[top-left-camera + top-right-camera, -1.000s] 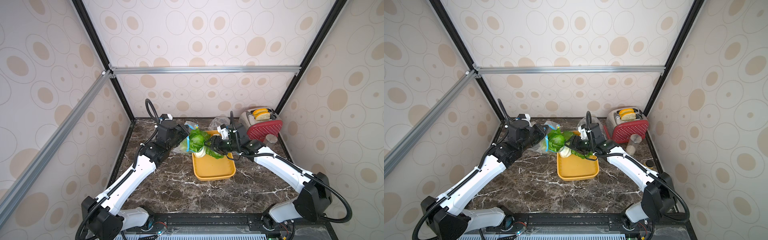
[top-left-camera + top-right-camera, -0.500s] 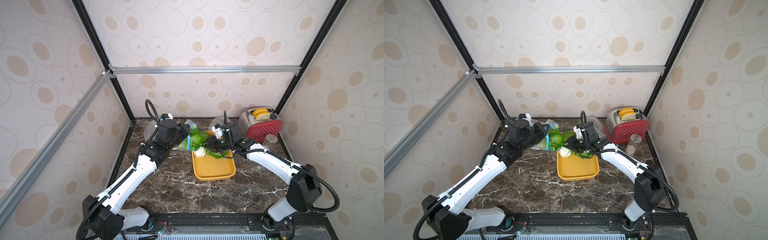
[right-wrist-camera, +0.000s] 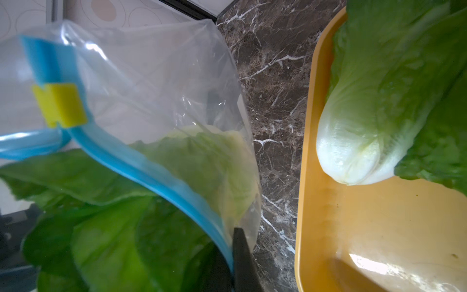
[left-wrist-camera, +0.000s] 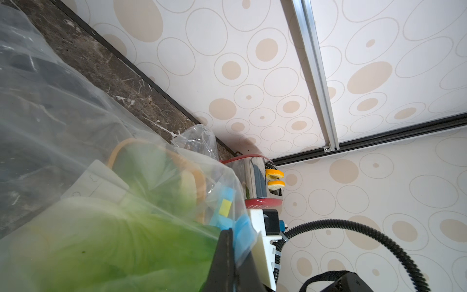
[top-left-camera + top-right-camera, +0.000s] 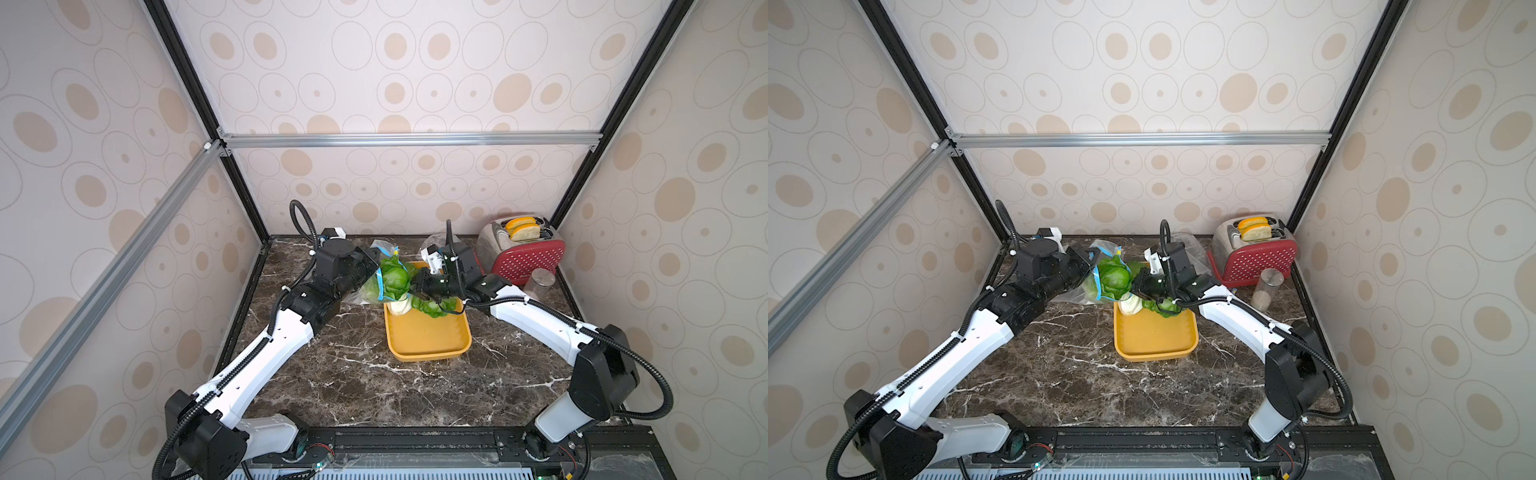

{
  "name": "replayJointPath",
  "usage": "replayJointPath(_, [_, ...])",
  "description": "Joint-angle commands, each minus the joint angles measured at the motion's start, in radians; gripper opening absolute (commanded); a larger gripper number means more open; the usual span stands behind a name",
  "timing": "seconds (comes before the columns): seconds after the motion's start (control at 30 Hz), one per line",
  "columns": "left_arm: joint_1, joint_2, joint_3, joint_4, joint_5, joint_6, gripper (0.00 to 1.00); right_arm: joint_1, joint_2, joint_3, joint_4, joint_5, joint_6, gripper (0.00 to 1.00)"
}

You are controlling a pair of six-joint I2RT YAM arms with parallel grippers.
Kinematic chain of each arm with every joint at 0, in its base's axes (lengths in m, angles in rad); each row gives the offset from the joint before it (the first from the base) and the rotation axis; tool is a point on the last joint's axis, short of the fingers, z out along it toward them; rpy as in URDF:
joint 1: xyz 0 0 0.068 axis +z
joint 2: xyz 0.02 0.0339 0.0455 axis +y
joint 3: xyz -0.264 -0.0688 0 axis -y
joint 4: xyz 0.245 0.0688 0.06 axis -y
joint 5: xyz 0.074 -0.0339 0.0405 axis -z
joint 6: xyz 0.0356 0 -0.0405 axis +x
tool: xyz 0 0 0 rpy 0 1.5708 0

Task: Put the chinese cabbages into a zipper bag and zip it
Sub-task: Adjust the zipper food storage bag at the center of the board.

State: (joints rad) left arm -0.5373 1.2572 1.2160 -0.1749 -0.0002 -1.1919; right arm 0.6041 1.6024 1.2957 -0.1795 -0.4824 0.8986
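The right gripper (image 5: pixel 415 287) has swung off the tray to the bag mouth and snapped its jaws together since a second ago, while the left gripper (image 4: pixel 228 252) hasn't budged. In both top views the fingertips are buried behind film and leaves, and the right arm covers the far end of the yellow-orange plastic tray (image 5: pixel 428 345). Both grippers pinch the blue-edged rim of the clear plastic zipper bag (image 3: pixel 151 83), held just beside the tray. One crinkly green chinese cabbage (image 3: pixel 207 161) sits inside the bag, leaves spilling out. A second cabbage (image 3: pixel 374 121) lies on the tray, white base toward the bag. More green leaf (image 5: pixel 436 308) shows under the arm, and I can't tell whose it is.
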Motion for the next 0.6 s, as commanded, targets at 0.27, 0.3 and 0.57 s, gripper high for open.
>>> replayJointPath(0.27, [0.060, -0.072, 0.077, -0.323, -0.135, 0.269, 0.00, 0.052, 0.024, 0.377, -0.399, 0.176, -0.144, 0.00])
replayJointPath(0.3, [0.078, -0.079, 0.063, -0.298, -0.114, 0.256, 0.00, 0.052, 0.078, 0.469, -0.505, 0.169, -0.185, 0.00])
replayJointPath(0.57, [0.112, -0.075, 0.235, -0.401, -0.211, 0.366, 0.00, 0.119, 0.135, 0.550, -0.402, 0.088, -0.132, 0.00])
